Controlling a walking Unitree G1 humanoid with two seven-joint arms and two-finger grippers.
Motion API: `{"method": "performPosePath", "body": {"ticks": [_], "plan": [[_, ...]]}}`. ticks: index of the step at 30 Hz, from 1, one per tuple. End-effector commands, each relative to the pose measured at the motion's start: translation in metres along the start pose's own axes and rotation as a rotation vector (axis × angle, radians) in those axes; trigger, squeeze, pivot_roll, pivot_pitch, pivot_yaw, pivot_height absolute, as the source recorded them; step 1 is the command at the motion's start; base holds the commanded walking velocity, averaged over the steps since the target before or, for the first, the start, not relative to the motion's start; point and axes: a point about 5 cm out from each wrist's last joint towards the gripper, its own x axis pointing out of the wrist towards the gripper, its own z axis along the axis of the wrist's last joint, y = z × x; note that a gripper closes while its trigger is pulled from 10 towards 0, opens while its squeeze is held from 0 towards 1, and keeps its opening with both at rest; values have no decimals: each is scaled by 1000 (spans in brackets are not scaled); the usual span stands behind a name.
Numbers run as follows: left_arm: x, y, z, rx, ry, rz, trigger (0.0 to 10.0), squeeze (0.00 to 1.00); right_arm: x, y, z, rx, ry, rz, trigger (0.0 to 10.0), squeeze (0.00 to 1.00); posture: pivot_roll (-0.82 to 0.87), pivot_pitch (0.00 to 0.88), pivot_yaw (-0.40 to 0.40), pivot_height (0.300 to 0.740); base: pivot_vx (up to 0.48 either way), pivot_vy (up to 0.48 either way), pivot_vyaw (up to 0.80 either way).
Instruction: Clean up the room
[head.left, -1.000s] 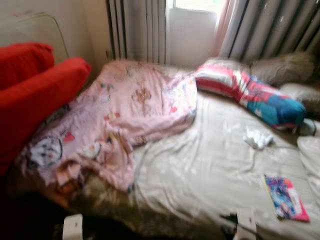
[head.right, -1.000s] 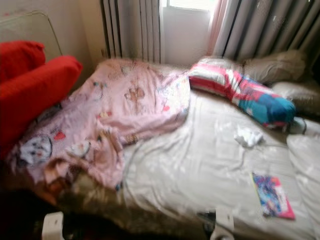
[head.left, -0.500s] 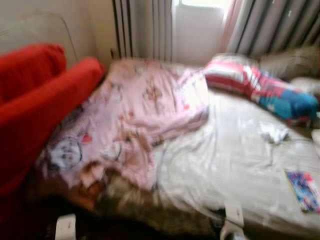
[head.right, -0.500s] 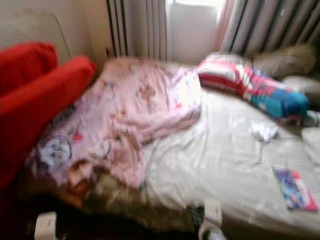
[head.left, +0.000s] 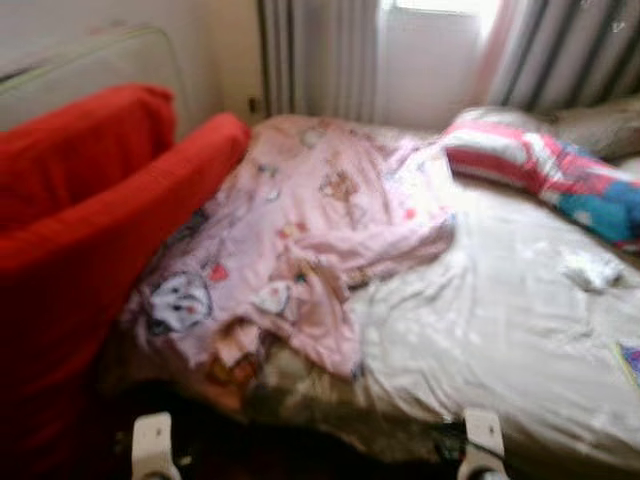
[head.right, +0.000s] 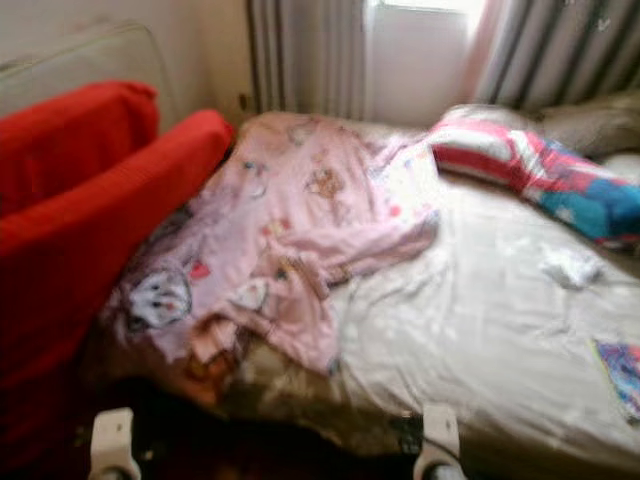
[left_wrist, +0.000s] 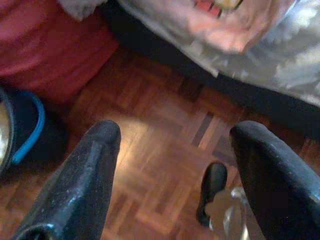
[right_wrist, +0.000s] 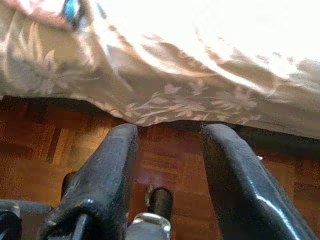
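So there's a bed with a wrinkled cream sheet (head.left: 500, 330), and a pink cartoon-print blanket (head.left: 300, 240) is bunched across its left half. The blanket's long axis runs from the foot corner near the camera, where it droops over the edge, up toward the head end by the grey striped curtains (head.left: 320, 55) and the bright window. A big red cushioned sofa (head.left: 90, 240) sits right against the bed's left side, touching the blanket.

Over on the right there's a long pillow striped pink, white and blue (head.left: 545, 170), lying diagonally with one end toward the window and the other off to the right. A crumpled white tissue (head.left: 592, 268) sits on the sheet just below it, and a colourful booklet (head.right: 622, 372) lies at the right edge.

Both arms hang low over the wooden parquet floor (left_wrist: 160, 150) by the bed's edge. Left gripper (left_wrist: 175, 150) has its fingers spread wide, holding nothing. Right gripper (right_wrist: 170, 165) is parted too, empty, right under the flower-patterned bed skirt (right_wrist: 165, 95).
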Motion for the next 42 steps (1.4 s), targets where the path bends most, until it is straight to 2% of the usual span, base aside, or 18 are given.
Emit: {"method": "performPosePath", "body": {"ticks": [1,5,11,16,19,25,30,33,39,42], "plan": [[-1,0,-5,17,10,3,10000,0,0,-1,2,5,-4,-2,10000,0,119,16,-10,740,0,0,800],[-2,-1,-6,16,9,1,10000,0,1,4,0,6,-4,5,10000,0,118,16,-9,740,0,0,800],[-3,3,-10,19,20,6,10000,0,4,29,0,0,-4,32,10000,0,118,18,-8,740,0,0,800],[-3,7,-8,21,22,9,10000,0,5,43,0,-3,-7,50,10000,0,119,20,-10,740,0,0,800],[-2,9,-6,20,19,9,10000,0,6,47,0,-3,-9,54,10000,0,118,20,-10,740,0,0,800],[-1,5,-2,15,5,-1,10000,0,6,47,4,16,-24,36,10000,0,118,21,-14,740,0,0,0],[-1,3,-2,14,2,-8,10000,0,8,38,14,14,-41,23,10000,0,118,18,-14,740,0,0,0],[-1,2,-1,16,2,-13,10000,0,6,17,20,25,-57,-2,10000,0,119,11,-14,740,252,0,0],[-1,2,-2,19,1,-16,10000,0,3,-3,19,42,-60,-27,10000,0,118,4,-13,740,263,0,0],[-2,4,-5,22,4,-19,10000,0,2,-7,16,44,-58,-30,10000,0,118,0,-13,740,287,0,0]]}}
